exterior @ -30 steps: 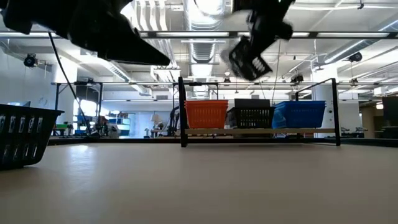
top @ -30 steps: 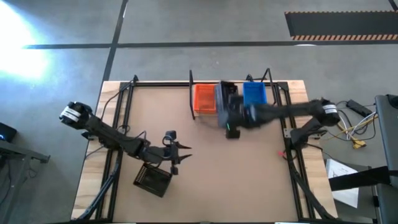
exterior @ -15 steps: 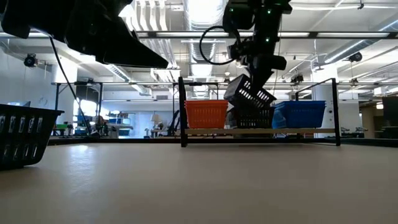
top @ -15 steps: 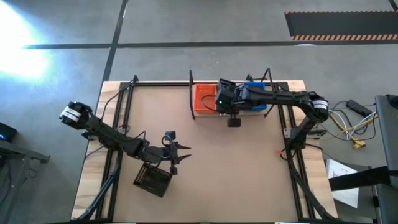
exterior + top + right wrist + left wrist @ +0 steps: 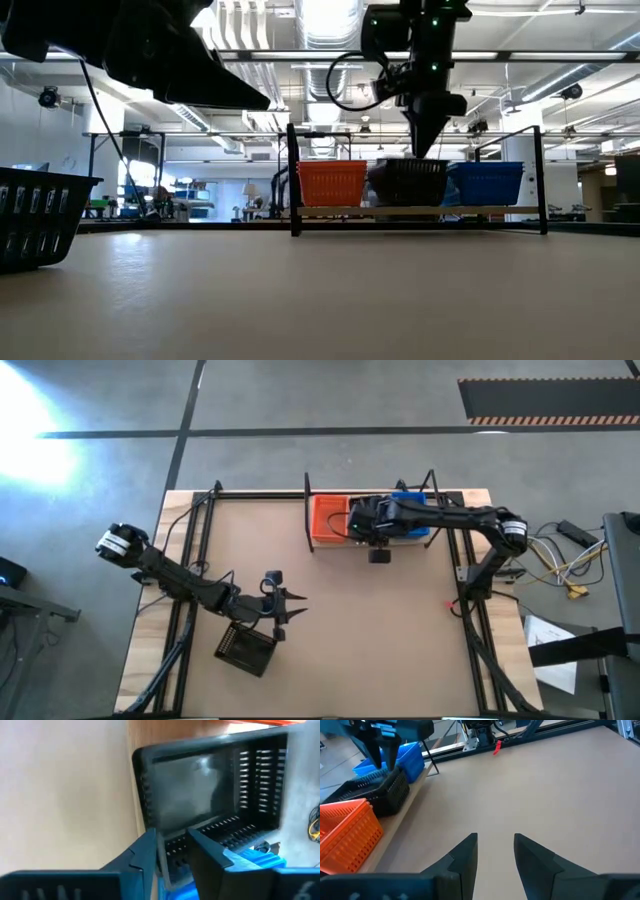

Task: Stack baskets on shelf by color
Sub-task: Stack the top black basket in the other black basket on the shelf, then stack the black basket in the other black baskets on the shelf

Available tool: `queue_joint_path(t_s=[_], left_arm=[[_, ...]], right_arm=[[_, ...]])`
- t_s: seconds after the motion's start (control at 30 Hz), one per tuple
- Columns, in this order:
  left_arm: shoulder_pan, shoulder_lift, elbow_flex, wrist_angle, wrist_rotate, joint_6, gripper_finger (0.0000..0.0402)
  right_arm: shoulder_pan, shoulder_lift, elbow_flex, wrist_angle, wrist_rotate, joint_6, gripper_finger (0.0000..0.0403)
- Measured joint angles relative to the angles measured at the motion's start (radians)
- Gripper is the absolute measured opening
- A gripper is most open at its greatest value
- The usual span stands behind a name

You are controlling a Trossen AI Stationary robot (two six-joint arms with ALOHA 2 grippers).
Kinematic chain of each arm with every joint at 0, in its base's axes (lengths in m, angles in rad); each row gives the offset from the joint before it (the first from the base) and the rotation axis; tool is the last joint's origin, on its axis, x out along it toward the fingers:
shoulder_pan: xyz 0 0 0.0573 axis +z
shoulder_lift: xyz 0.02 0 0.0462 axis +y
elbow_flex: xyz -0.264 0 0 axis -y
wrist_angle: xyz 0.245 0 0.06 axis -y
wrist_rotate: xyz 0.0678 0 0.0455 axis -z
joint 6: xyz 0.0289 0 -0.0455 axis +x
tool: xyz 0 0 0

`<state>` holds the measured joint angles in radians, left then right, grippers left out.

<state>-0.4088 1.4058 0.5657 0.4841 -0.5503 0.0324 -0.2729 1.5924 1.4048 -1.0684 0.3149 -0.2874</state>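
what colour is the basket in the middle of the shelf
Black: the middle basket sits between an orange one and a blue one. Clearest in the low view.

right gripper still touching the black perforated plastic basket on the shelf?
Cannot tell. In the right wrist view the right gripper straddles the black perforated plastic basket's wall, but no view plainly shows contact or a gap.

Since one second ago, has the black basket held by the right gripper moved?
Yes. The black basket came down onto the shelf, between the orange basket and the blue basket.

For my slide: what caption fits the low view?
Right gripper over black basket on shelf.
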Motion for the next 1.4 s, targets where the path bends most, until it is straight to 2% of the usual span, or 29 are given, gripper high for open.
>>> queue_joint_path(t_s=[0.23,0.43,0.5,0.6,0.67,0.77,0.83,0.9,0.97,1.03,1.1,1.2,1.3,1.33,1.4], left_arm=[[0.001,0.000,-0.001,-0.002,0.000,0.001,0.0112],[-0.006,0.000,-0.001,-0.010,-0.009,0.000,0.0111],[-0.028,0.000,-0.001,-0.011,-0.073,0.005,0.0111],[-0.082,-0.003,-0.001,-0.016,-0.224,0.044,0.0111],[-0.124,-0.019,0.004,-0.030,-0.264,0.087,0.0111],[-0.192,-0.054,0.050,-0.162,-0.268,0.112,0.0111],[-0.236,-0.079,0.107,-0.336,-0.267,0.078,0.0111],[-0.279,-0.107,0.176,-0.558,-0.261,-0.013,0.0111],[-0.306,-0.122,0.257,-0.790,-0.214,-0.139,0.0111],[-0.317,-0.132,0.319,-0.994,-0.115,-0.278,0.0111],[-0.319,-0.136,0.353,-1.120,-0.009,-0.378,0.0111],[-0.319,-0.139,0.349,-1.151,0.105,-0.437,0.0111],[-0.311,-0.128,0.342,-1.173,0.335,-0.420,0.0111],[-0.310,-0.121,0.342,-1.188,0.378,-0.416,0.0111],[-0.311,-0.116,0.340,-1.223,0.399,-0.411,0.0111]], right_arm=[[0.000,-0.024,0.000,0.009,-0.026,0.045,0.0127],[0.052,-0.078,-0.069,0.146,-0.136,0.134,0.0107],[0.105,-0.111,-0.120,0.227,-0.140,0.149,0.0094],[0.205,-0.170,-0.211,0.368,-0.136,0.212,0.0075],[0.286,-0.204,-0.280,0.486,-0.129,0.265,0.0063],[0.423,-0.238,-0.393,0.679,-0.132,0.328,0.0048],[0.512,-0.248,-0.459,0.802,-0.120,0.358,0.0041],[0.600,-0.249,-0.513,0.911,-0.062,0.390,0.0037],[0.682,-0.241,-0.555,0.984,0.013,0.419,0.0033],[0.757,-0.229,-0.578,0.999,0.094,0.457,0.0033],[0.826,-0.216,-0.593,0.999,0.185,0.507,0.0032],[0.903,-0.195,-0.604,1.000,0.306,0.564,0.0032],[0.950,-0.174,-0.605,1.000,0.369,0.611,0.0032],[0.960,-0.168,-0.605,0.999,0.377,0.622,0.0032],[0.967,-0.157,-0.605,1.001,0.391,0.636,0.0032]])
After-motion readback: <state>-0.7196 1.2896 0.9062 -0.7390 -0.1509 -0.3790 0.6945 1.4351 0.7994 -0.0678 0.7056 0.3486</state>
